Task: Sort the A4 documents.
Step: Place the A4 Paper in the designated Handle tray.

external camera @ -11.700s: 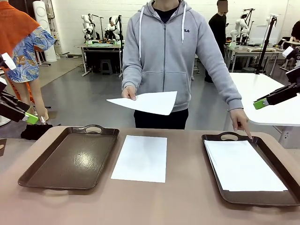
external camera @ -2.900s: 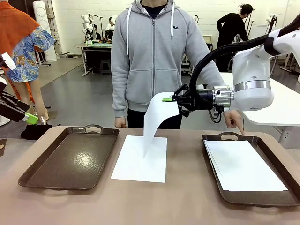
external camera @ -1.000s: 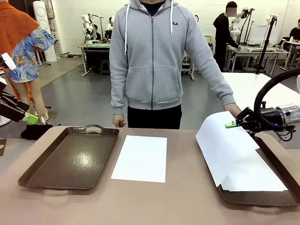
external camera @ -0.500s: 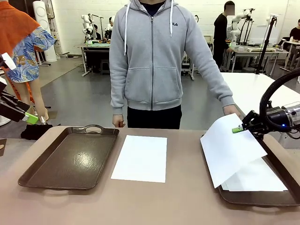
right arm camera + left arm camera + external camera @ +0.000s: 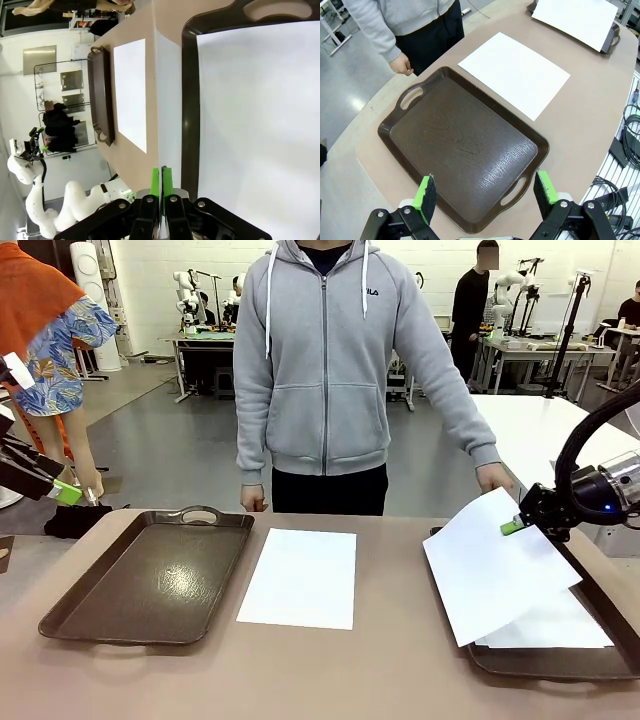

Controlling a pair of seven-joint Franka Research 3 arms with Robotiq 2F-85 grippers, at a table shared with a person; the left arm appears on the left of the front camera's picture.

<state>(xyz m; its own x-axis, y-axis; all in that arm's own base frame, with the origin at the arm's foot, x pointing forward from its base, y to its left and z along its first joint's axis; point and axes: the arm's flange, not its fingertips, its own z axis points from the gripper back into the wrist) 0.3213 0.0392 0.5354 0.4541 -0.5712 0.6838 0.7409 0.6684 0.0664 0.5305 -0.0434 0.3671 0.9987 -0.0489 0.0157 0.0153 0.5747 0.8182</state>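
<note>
My right jaws are pinched shut on the right edge of one white sheet (image 5: 488, 575). It hangs tilted over the right tray (image 5: 605, 590), and its left side sticks out past the tray's rim. More sheets (image 5: 560, 625) lie flat in that tray. Another sheet (image 5: 300, 577) lies on the bench (image 5: 350, 670) between the two trays. My left jaws are wide apart, up above the left tray (image 5: 460, 150). The person's hand (image 5: 495, 477) is near the right tray's far end.
</note>
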